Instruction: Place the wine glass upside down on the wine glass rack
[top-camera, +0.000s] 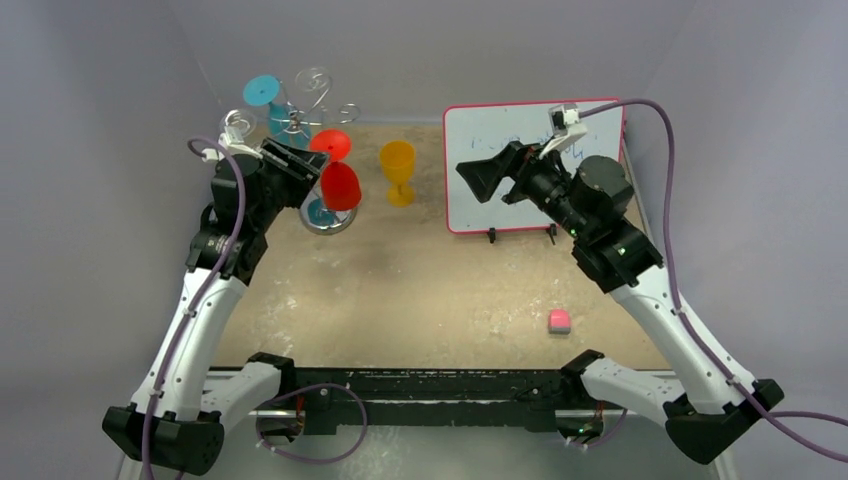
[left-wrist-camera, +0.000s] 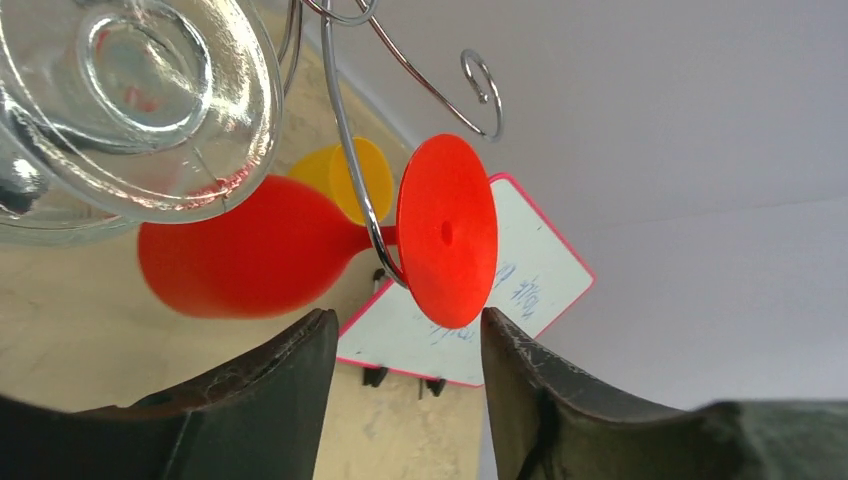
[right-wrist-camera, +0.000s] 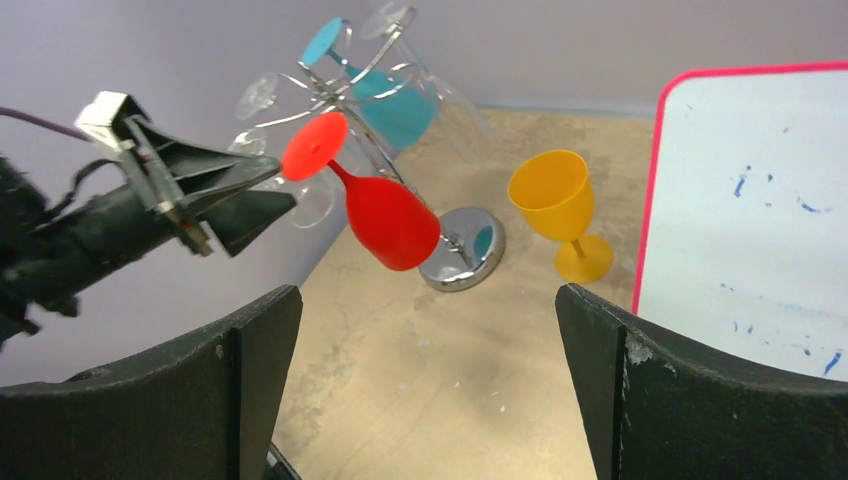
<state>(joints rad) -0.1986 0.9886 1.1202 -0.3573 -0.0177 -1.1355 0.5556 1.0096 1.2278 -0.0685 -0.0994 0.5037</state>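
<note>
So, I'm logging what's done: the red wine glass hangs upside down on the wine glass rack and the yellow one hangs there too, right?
Not quite. The yellow wine glass stands upright on the table beside the wine glass rack, as the right wrist view shows. The red wine glass does hang upside down on it.

The wine glass (right-wrist-camera: 390, 222) is matt plastic, the wine glass rack (right-wrist-camera: 450, 268) shiny metal.

Yellow glass (top-camera: 397, 170): upright, ahead of my right jaws, off to the right of the left jaws.
Whiteboard (top-camera: 530, 170): pink-framed with faint blue marks, standing ahead and right of my right jaws.
Pink block (top-camera: 559, 320): on the table (top-camera: 420, 290), well behind the right jaws.
Teal glass (top-camera: 265, 91): inverted, beyond the left jaws.
Clear glass (left-wrist-camera: 130, 100): I see it close above my left jaws, to the upper left.
</note>
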